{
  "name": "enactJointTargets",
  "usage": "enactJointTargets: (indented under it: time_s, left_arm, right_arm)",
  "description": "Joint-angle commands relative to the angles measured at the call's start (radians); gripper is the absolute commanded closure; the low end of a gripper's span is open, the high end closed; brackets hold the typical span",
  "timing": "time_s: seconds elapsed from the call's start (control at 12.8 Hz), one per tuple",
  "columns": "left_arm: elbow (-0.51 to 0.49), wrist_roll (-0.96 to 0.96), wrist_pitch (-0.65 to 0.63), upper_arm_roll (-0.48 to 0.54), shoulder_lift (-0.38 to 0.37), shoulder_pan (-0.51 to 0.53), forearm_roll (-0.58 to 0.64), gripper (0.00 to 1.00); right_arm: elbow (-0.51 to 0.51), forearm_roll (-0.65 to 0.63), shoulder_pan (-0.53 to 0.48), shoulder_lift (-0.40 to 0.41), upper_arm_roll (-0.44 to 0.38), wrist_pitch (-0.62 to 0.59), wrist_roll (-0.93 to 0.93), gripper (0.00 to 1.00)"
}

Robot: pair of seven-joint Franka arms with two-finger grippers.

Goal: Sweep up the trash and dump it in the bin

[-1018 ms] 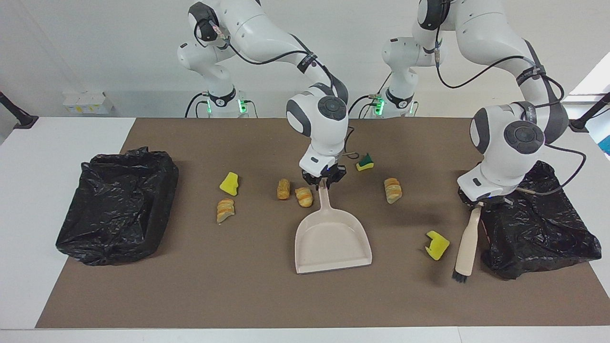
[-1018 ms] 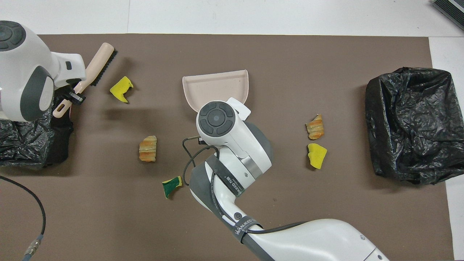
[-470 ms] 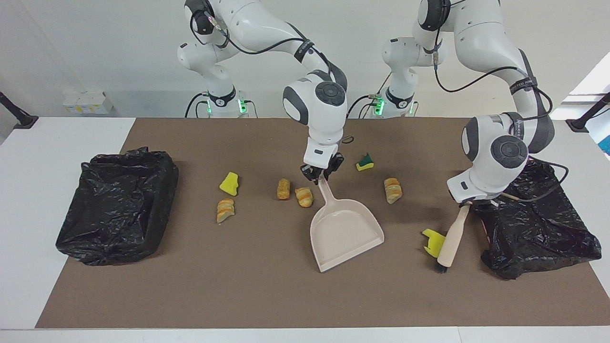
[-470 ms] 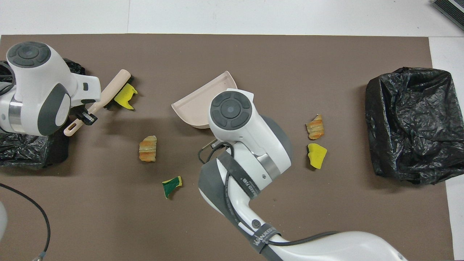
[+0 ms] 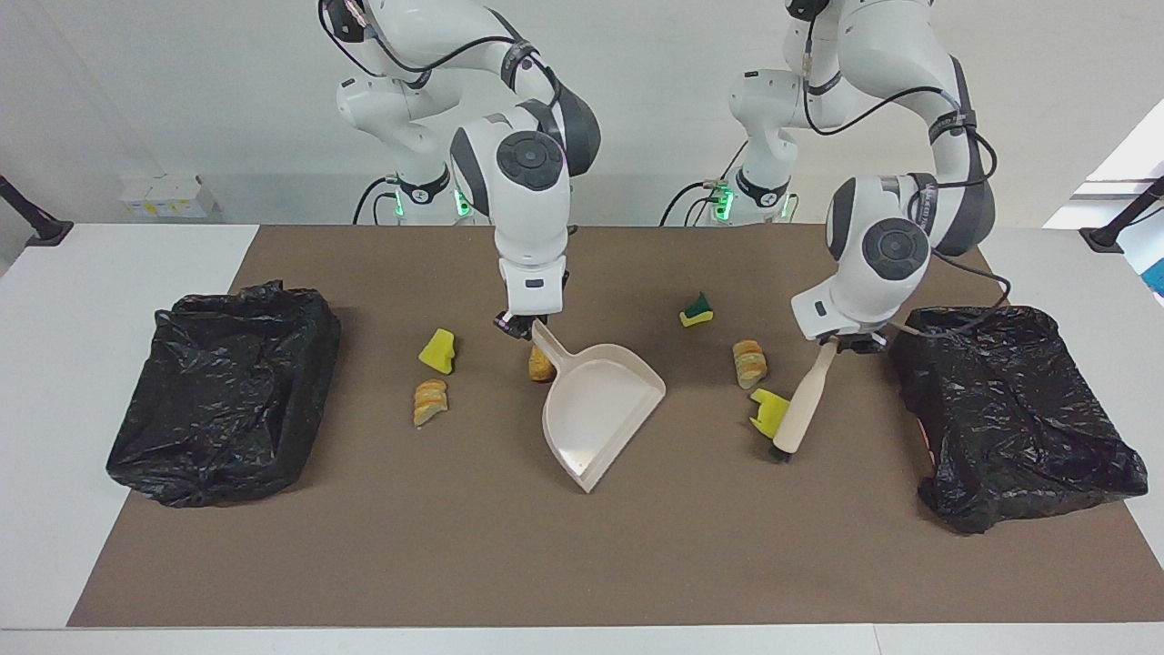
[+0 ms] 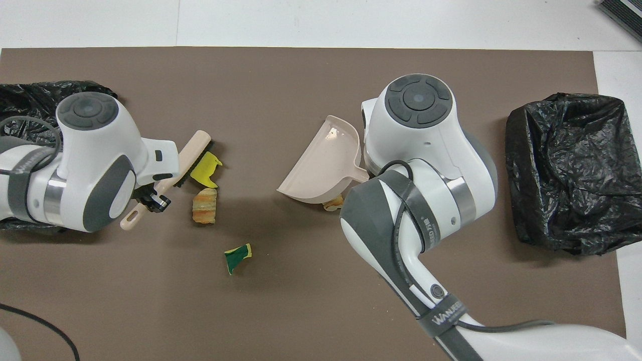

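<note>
My right gripper (image 5: pixel 520 327) is shut on the handle of the beige dustpan (image 5: pixel 596 409), which it holds tilted over the middle of the mat; the pan also shows in the overhead view (image 6: pixel 323 165). My left gripper (image 5: pixel 846 343) is shut on the handle of the beige brush (image 5: pixel 800 409). The brush's black bristles touch a yellow sponge chunk (image 5: pixel 768 411) beside a striped roll (image 5: pixel 749 363). A green-sided sponge (image 5: pixel 697 313) lies nearer the robots. One roll (image 5: pixel 540 366) peeks out by the pan's handle. A yellow sponge (image 5: pixel 437 351) and a roll (image 5: pixel 429 401) lie toward the right arm's end. One more piece is hidden.
A bin lined with a black bag (image 5: pixel 223 391) stands at the right arm's end of the brown mat. A second black-bagged bin (image 5: pixel 1009 409) stands at the left arm's end, close to the brush. White table surrounds the mat (image 5: pixel 509 564).
The right gripper carried the dustpan toward the right arm's end and swung its mouth round. The left gripper swept the brush toward the middle, pushing the yellow sponge up beside the roll.
</note>
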Motion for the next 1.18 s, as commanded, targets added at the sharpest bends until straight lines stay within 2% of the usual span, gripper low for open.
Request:
enactJointTargets:
  time_s: [0.0,0.24,0.47,0.63,0.78,0.94,1.1]
  left_arm:
    - [-0.081,-0.147,-0.019,0.015,-0.074,-0.101,-0.062,1.00]
    - [-0.079,-0.295,-0.088,0.015,-0.119,-0.186,-0.111,1.00]
    - [-0.082,-0.487,-0.180,0.015,-0.168,-0.204,-0.111,1.00]
    - [-0.091,-0.636,-0.226,0.016,-0.179,-0.203,-0.111,1.00]
    - [-0.163,-0.798,-0.194,0.016,-0.218,-0.203,-0.111,1.00]
    - [-0.267,-0.979,-0.116,0.018,-0.274,-0.200,-0.111,1.00]
    - [-0.367,-1.078,-0.029,0.016,-0.323,-0.190,-0.113,1.00]
  right_arm:
    - [-0.041,0.015,0.008,-0.029,0.010,0.016,-0.077,1.00]
    - [-0.205,0.015,0.010,-0.087,0.010,0.209,-0.022,1.00]
    - [-0.273,0.010,0.021,-0.052,0.010,0.382,-0.002,1.00]
    - [-0.273,0.009,0.021,-0.024,0.009,0.413,0.001,0.81]
    - [-0.274,-0.005,0.021,-0.001,0.009,0.430,0.000,0.71]
    - [-0.276,-0.010,0.021,0.019,0.009,0.473,-0.008,0.58]
    - [-0.276,-0.033,0.021,0.026,0.009,0.492,-0.011,0.49]
